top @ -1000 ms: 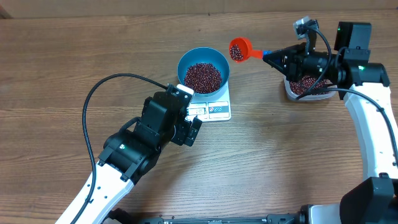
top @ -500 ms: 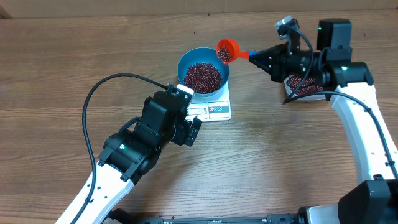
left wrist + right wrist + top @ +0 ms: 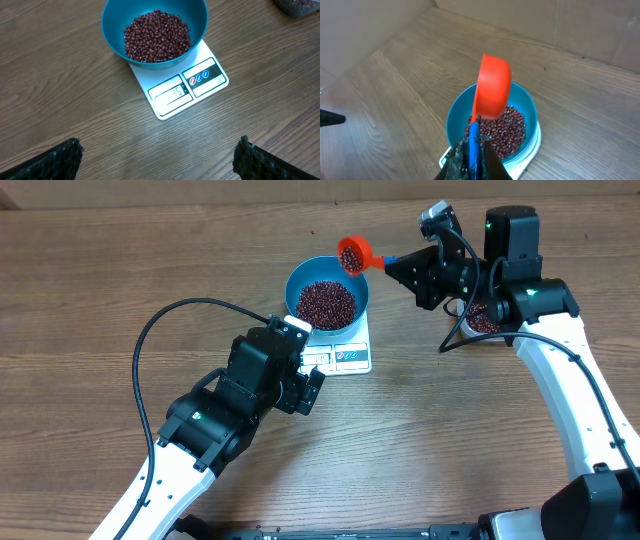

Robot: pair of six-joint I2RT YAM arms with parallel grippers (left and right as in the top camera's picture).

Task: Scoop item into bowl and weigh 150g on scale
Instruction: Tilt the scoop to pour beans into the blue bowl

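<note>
A: Where are the beans (image 3: 327, 302)?

B: Most of them lie heaped in the blue bowl (image 3: 292, 284). The bowl stands on the white scale (image 3: 345, 357), towards the far edge of the tabletop (image 3: 100, 270) and about midway along it. The bowl covers the rear of the scale, and only the front strip with its display (image 3: 171, 93) and buttons shows. The digits are too blurred to read with confidence.

A: And the right end effector (image 3: 472, 161)?

B: Its fingers are pressed together on the blue handle of the red scoop (image 3: 352, 255). The scoop is tipped on its side in the air over the far right rim of the bowl. From overhead, a few beans can be seen inside its cup. The right wrist view shows only the cup's orange-red back, with the bowl below it.

A: What about the left end effector (image 3: 157, 162)?

B: Its fingers are spread wide and hold nothing. It hovers just in front of the scale, on the side nearer the front edge of the tabletop, and looks down on the bowl and display.

A: Anything else there?

B: A clear tub (image 3: 487, 326) holding more beans sits towards the far right corner, half hidden behind the right arm. A black cable (image 3: 150, 345) arcs above the tabletop on the left.
</note>
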